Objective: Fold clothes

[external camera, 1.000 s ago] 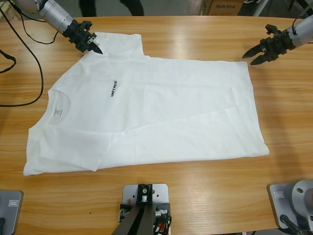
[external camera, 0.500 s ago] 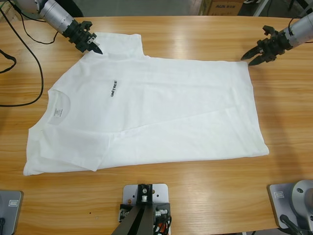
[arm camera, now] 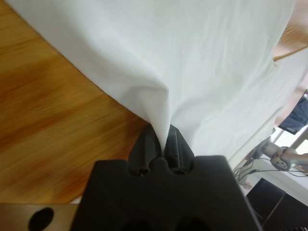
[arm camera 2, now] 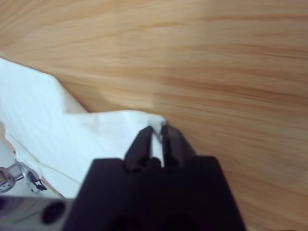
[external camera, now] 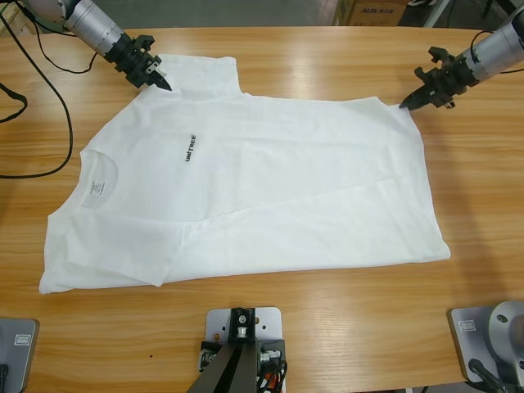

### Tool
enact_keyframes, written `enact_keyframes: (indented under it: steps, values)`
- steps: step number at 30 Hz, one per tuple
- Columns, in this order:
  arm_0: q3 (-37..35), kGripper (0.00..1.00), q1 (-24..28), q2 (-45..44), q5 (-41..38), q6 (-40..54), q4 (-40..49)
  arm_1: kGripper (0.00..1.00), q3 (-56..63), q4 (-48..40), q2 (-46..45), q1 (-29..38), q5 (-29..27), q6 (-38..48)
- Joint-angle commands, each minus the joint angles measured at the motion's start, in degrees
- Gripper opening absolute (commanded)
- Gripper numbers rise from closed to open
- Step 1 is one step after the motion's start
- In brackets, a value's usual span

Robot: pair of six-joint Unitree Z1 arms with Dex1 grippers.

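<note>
Table [external camera: 327, 65]: a long wooden top, grain running side to side, with bare wood showing all around the garment.
T-shirt [external camera: 270, 188]: white, spread nearly flat across the middle of the table, collar [external camera: 97, 176] toward the left end and hem toward the right; small dark lettering [external camera: 191, 147] on the chest, a neck label [external camera: 97, 189] inside the collar.
Folds: the near sleeve is doubled over the body at the lower left, and a diagonal crease crosses the lower half.
Left gripper [external camera: 155, 78]: at the far-left sleeve, jaws clenched on a pinch of the cloth; in the left wrist view the T-shirt [arm camera: 192, 72] peaks into a ridge running into the gripper [arm camera: 166, 142].
Right gripper [external camera: 409, 101]: at the far-right hem corner, jaws closed on the fabric's tip; the right wrist view shows the white corner [arm camera 2: 96, 130] caught between the jaws of the gripper [arm camera 2: 155, 134].
Surroundings: black cables [external camera: 41, 74] loop over the table's left end, beside the left arm and clear of the shirt; a cardboard box [external camera: 372, 12] sits beyond the far edge.
Obstructions: neither arm crosses the shirt's middle.
</note>
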Motion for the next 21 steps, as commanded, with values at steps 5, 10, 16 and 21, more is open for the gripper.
enact_keyframes:
  steps: [5, 10, 16, 21]
  values:
    - [-21.5, 0.0, -0.1, 4.3, 2.1, 0.2, 5.8, 0.0, 1.1, -0.9, 1.2, 1.0, -1.0, 0.4]
    - [-22.0, 0.0, -0.1, 3.2, 1.9, 0.5, 9.1, 0.0, 1.1, 1.7, -1.6, 1.2, 3.2, 0.2]
    - [-18.1, 0.0, -0.4, 1.1, 0.6, 0.3, 9.3, 0.0, 3.3, 3.0, -7.1, 1.8, 5.1, -0.7]
    - [-4.6, 0.0, -0.5, -6.2, 4.3, 1.2, 9.3, 0.0, 6.1, 4.0, -10.8, 1.9, 6.4, -1.1]
